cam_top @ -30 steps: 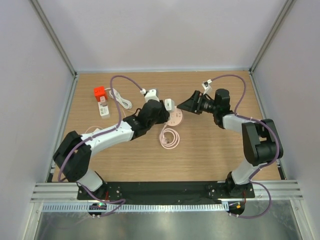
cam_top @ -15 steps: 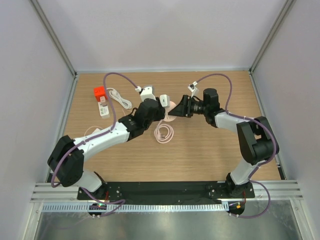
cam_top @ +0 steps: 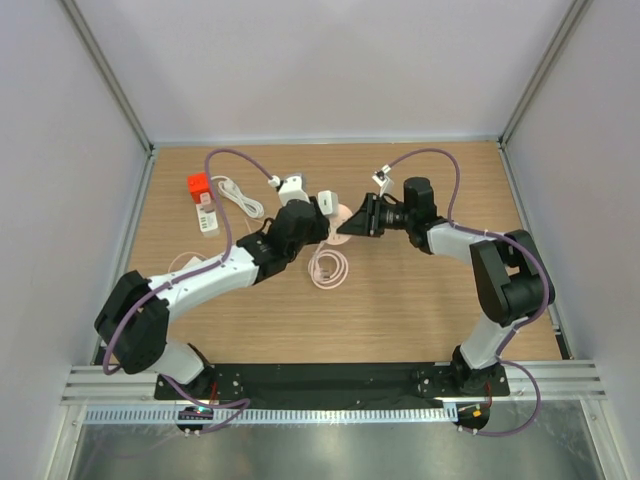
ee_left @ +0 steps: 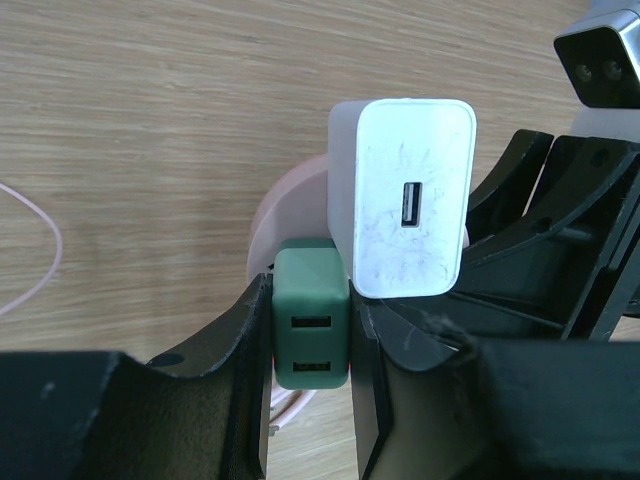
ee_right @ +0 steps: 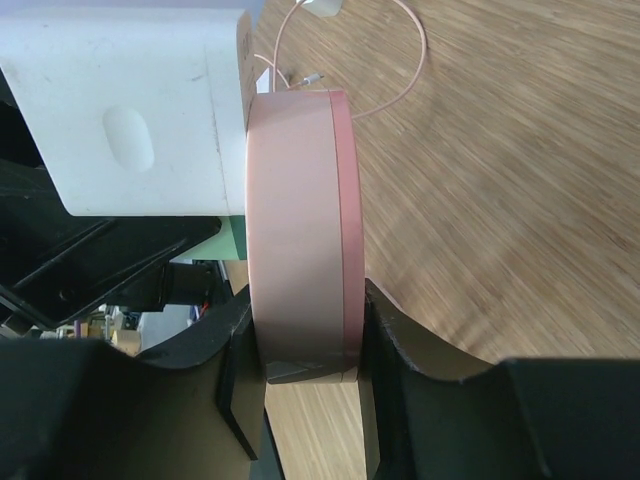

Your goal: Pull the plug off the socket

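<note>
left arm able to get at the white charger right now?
Probably not yet: the left gripper is shut on the green plug, right beside the white charger. It'd have to let go first.

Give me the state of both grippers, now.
Left gripper: closed on the green plug.
Right gripper: closed on the socket.

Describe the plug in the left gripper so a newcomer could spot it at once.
At the middle of the wooden table, the right gripper holds a round pink socket. Two plugs sit in it side by side; the left gripper clamps the small green plug with two USB ports, not the bigger white plug with one.
</note>
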### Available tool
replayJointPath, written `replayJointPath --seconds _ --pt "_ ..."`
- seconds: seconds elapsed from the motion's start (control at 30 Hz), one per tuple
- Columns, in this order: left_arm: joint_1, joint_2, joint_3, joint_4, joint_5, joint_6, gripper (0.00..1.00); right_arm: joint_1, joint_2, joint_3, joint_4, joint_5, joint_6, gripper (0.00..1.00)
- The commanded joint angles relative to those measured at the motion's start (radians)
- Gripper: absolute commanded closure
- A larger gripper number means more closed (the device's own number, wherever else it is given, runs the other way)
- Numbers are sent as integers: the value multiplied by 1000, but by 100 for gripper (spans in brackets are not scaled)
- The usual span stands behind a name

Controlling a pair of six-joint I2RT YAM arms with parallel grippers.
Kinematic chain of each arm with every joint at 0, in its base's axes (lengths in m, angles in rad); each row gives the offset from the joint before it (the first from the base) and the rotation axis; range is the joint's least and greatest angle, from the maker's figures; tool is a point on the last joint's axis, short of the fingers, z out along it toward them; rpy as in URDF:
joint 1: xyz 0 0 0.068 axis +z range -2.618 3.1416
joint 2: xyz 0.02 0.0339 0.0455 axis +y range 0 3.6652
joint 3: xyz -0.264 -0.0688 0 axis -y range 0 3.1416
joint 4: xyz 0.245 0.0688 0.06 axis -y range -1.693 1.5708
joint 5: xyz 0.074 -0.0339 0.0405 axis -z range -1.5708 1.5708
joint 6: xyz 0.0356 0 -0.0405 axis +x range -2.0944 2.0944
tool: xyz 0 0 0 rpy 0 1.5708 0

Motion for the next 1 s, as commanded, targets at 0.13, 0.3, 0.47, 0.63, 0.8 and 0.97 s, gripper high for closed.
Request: replayJointPath --seconds 0.13,0.3,0.47,0.63,0.8,0.97 --pt "-5 -77 -27 149 46 -52 100 -7 -55 41 -121 143 -118 99" --pt "-6 -124 -58 92 43 -88 100 -27 -111 27 -185 328 -171 99" --pt "-6 -158 -55 -64 -7 -163 100 -29 -146 18 -208 426 -194 99" --pt "-2 -192 -52 -178 8 -235 100 -29 -169 9 -212 480 -215 99" --pt "15 -230 -84 -207 89 -292 100 -27 -178 7 -219 506 -232 99" --pt "53 -268 -114 -213 172 -348 100 -30 -180 9 -223 512 -241 99"
